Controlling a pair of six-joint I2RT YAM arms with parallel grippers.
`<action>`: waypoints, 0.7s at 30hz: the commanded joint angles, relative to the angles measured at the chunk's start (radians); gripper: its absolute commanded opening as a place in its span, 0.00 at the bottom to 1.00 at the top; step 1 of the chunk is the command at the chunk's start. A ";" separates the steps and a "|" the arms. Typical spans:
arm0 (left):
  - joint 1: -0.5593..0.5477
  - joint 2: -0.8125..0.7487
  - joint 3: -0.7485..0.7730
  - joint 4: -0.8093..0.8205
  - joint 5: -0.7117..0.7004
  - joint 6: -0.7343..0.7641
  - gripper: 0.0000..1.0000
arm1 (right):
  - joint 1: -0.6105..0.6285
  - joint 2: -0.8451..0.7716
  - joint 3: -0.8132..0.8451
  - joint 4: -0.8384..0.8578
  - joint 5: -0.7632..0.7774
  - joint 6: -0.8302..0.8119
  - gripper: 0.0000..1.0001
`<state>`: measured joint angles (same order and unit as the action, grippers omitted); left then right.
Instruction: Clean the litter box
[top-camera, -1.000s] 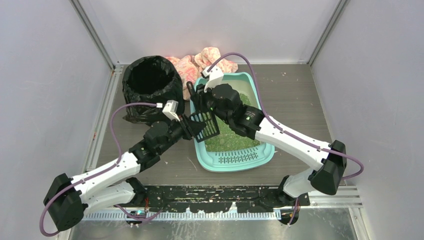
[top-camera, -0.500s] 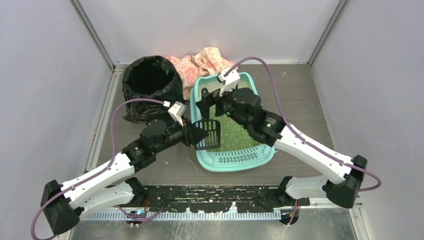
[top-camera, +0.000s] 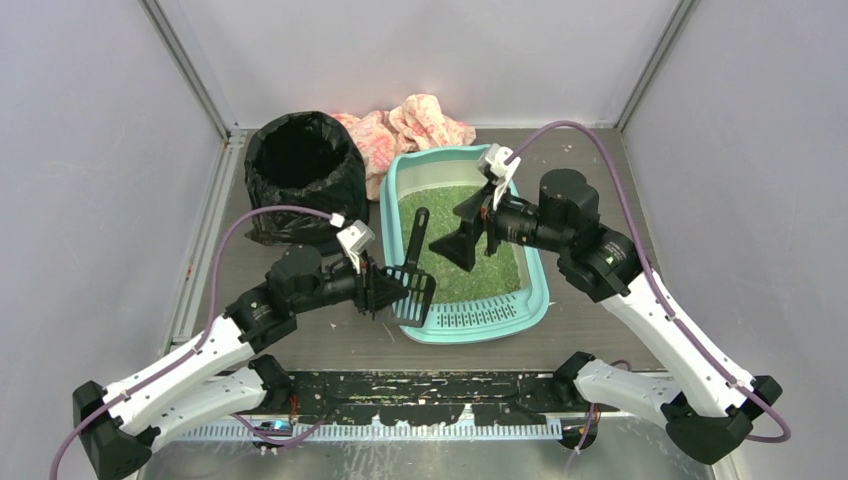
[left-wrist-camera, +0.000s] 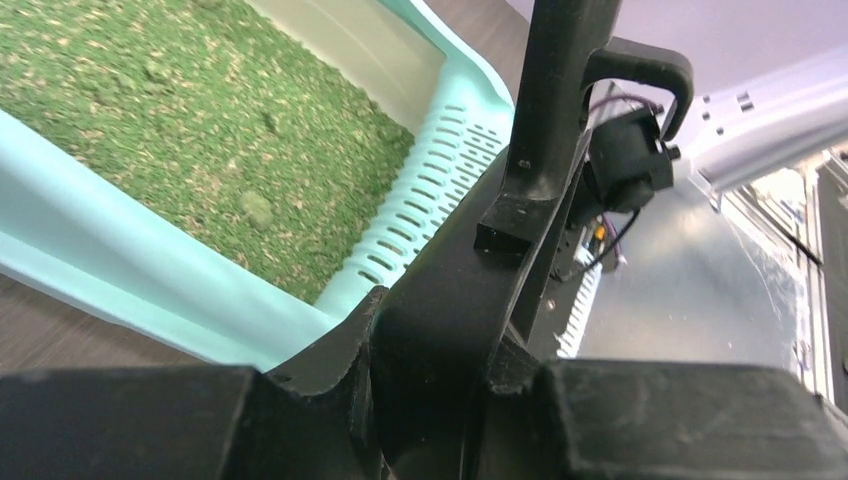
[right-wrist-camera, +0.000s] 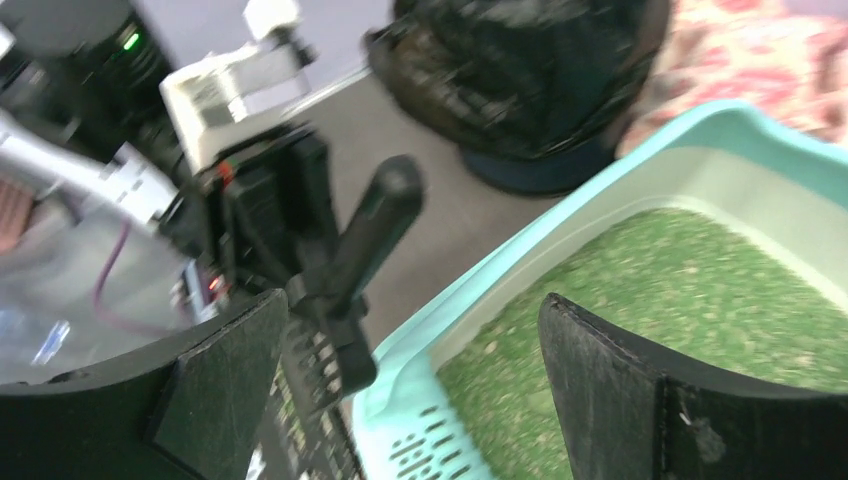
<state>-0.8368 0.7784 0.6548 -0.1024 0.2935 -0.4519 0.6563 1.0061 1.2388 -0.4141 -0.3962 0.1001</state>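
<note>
the litter box (top-camera: 536, 272), a mint-teal plastic tray with rounded corners, sits mid-table on the dark wood-grain surface (top-camera: 600, 180), its long sides running from the near edge toward the far one. its slotted lip (top-camera: 478, 318) is at the near end, and coarse green granular litter (top-camera: 455, 205) fills the basin with a crumbly, uneven face. the left gripper (top-camera: 385, 290) is clamped on a black plastic litter scoop (top-camera: 411, 292). the scoop's grated head lies over the tray's near-left corner and its slim handle points toward the far edge along the left wall; whether the head touches the rim cannot be told. the right gripper (top-camera: 450, 240) hangs above the litter, its flat matte-black fingers (right-wrist-camera: 222, 380) spread wide with nothing between them. near the far-left corner stands a round bin (top-camera: 300, 170) lined with a crinkled glossy black bag. just beside it, a rumpled pink patterned cloth (top-camera: 425, 115) is bunched against the far edge behind the tray.
</note>
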 joint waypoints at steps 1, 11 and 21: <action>0.000 0.002 0.056 -0.018 0.143 0.070 0.00 | 0.003 -0.028 0.030 -0.123 -0.274 -0.059 1.00; 0.001 0.069 0.043 0.081 0.247 0.024 0.00 | 0.003 -0.057 -0.024 -0.120 -0.322 -0.049 0.92; -0.002 0.060 0.023 0.133 0.294 -0.014 0.00 | 0.003 0.025 -0.014 -0.069 -0.361 -0.043 0.84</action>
<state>-0.8368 0.8551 0.6594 -0.0441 0.5404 -0.4480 0.6594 1.0061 1.2114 -0.5453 -0.7200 0.0574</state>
